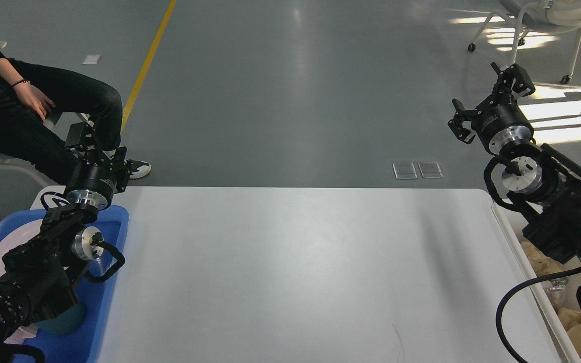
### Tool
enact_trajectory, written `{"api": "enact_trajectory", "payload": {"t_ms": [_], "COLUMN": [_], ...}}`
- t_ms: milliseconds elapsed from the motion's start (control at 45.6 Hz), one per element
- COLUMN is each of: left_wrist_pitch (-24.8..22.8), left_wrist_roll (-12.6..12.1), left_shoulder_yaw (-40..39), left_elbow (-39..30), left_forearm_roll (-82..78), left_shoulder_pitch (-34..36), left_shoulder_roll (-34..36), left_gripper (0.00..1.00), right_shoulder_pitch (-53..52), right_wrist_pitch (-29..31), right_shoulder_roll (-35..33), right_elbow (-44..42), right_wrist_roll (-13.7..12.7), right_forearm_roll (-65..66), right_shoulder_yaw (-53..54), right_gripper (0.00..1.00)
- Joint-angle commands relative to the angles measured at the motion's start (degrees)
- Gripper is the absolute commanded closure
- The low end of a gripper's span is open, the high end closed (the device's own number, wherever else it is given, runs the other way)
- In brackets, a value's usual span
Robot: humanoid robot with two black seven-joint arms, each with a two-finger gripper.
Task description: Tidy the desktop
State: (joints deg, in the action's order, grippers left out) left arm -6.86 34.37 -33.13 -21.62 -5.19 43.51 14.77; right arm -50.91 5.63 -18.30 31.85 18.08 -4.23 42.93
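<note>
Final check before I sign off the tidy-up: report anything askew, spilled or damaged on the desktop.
Nothing stands out. The desktop shows only bare white surface, apart from a faint dark hairline mark near its front edge. The blue tray sits at its left end, the bin at its right. Neither looks tipped.

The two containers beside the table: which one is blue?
The blue tray at the desktop's left edge, under the left arm, holding a white plate. The other, the off-white bin on the right, is deeper and holds crumpled rubbish.

I see the bench (290, 262) as a broad, smooth white slab with rounded corners, lying flat between my left pincer (100, 147) and right pincer (489, 101).
</note>
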Motion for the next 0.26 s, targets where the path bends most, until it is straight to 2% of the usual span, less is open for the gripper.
{"api": "enact_trajectory", "payload": {"t_ms": [0,44,241], "left_wrist_pitch": [0.00,0.00,0.00], "left_wrist_roll": [0.00,0.00,0.00], "left_shoulder_yaw": [0.00,0.00,0.00], "left_elbow": [0.00,0.00,0.00], "left_forearm_roll": [0.00,0.00,0.00], "left_shoulder_pitch": [0.00,0.00,0.00], "left_shoulder_roll": [0.00,0.00,0.00], "left_gripper": [0.03,0.03,0.03], "right_shoulder_pitch": [1.16,1.51,0.98], "right_wrist_pitch": [0.08,0.00,0.00], "right_shoulder_roll": [2.57,3.01,3.27], "right_elbow": [0.05,-0.30,-0.65], "right_wrist_roll": [5.64,6.53,6.53], "right_forearm_roll": [0.01,0.01,0.01], "right_shoulder_yaw": [-0.13,-0.22,-0.57], "right_gripper": [0.00,0.00,0.00]}}
